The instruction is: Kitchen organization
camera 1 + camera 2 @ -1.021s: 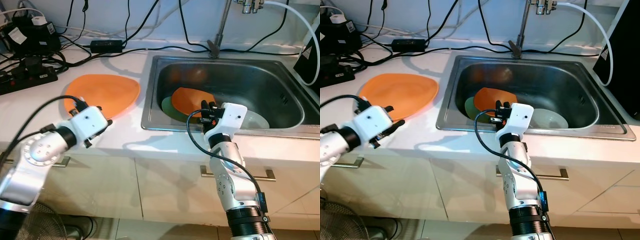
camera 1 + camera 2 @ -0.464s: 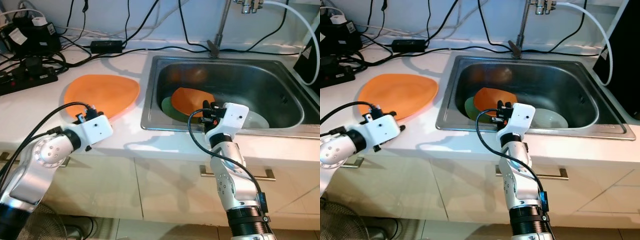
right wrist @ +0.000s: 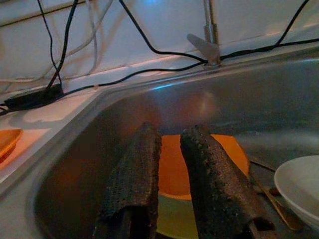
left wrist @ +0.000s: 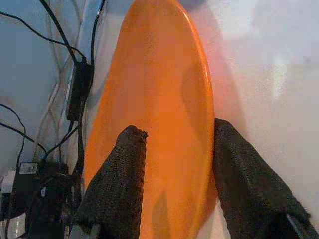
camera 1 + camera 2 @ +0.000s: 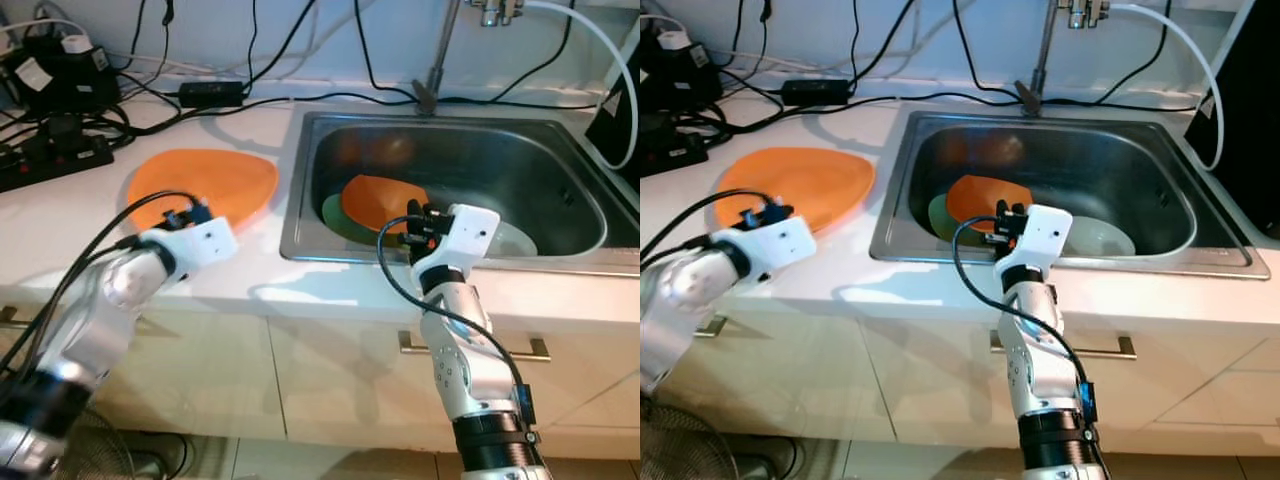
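A large orange plate (image 5: 215, 180) lies flat on the white counter left of the sink. My left gripper (image 5: 186, 213) is at the plate's near edge. In the left wrist view it (image 4: 174, 134) is open, with one finger (image 4: 124, 169) over the plate (image 4: 159, 99) and the other finger (image 4: 239, 164) beside its rim. My right gripper (image 5: 417, 212) hovers at the sink's front rim, open and holding nothing (image 3: 172, 132). Below it a smaller orange plate (image 5: 380, 195) rests on a green plate (image 5: 335, 215), next to a white bowl (image 5: 512, 240).
The steel sink (image 5: 298, 190) sits right of the counter, with a faucet (image 5: 440, 60) behind it. A power strip (image 5: 50, 160), adapters and several black cables lie along the back left. A drawer handle (image 5: 475, 346) is below the counter front.
My left arm has swung up and forward, so its gripper now points at the counter plate's near edge. The right arm has stayed still.
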Tool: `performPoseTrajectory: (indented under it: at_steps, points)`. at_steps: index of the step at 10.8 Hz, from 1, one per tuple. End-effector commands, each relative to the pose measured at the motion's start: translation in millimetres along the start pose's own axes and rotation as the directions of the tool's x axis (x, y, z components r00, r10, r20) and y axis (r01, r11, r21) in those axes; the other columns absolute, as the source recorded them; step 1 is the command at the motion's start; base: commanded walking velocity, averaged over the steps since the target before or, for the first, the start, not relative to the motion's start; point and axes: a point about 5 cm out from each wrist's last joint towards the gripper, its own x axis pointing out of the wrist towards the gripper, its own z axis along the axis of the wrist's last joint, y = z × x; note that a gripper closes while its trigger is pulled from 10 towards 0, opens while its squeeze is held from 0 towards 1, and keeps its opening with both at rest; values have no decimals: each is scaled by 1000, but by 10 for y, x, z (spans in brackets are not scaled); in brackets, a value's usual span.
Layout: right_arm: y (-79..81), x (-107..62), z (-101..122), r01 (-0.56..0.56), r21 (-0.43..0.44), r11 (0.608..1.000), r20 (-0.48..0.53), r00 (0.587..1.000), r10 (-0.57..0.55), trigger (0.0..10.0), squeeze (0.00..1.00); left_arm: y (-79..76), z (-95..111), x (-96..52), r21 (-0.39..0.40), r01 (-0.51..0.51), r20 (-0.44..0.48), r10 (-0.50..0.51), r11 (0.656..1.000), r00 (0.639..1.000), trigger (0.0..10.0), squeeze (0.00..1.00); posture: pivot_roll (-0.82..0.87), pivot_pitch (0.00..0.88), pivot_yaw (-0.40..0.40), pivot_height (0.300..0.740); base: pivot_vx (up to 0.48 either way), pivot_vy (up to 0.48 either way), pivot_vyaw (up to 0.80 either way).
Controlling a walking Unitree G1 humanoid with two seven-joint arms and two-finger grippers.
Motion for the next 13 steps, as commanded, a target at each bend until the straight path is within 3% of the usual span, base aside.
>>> performPoseTrajectory:
  at_steps: [1,2,3,4,13]
  points:
    - [31,15,25,3,13,1000,1,1000,-3,10000,0,-108,-58,52,9,46,-41,-45,999,998,10000,0,-38,9,14,740,0,0,0]
    - [32,17,25,4,13,1000,1,1000,-4,10000,0,-110,-55,91,20,47,-50,-46,999,998,10000,0,-40,7,15,740,0,0,0]
    - [34,19,24,3,12,1000,1,1000,-3,10000,0,-109,-60,110,24,47,-57,-46,999,997,6941,0,-40,4,15,740,0,0,0]
    - [35,22,23,2,11,1000,-1,1000,-2,10000,0,-117,-53,130,29,50,-55,-48,998,997,0,0,-40,4,14,740,0,0,0]
    - [22,30,6,11,13,1000,-11,1000,-11,10000,0,-121,16,151,55,27,-43,-25,998,999,0,0,-39,5,11,740,0,0,0]
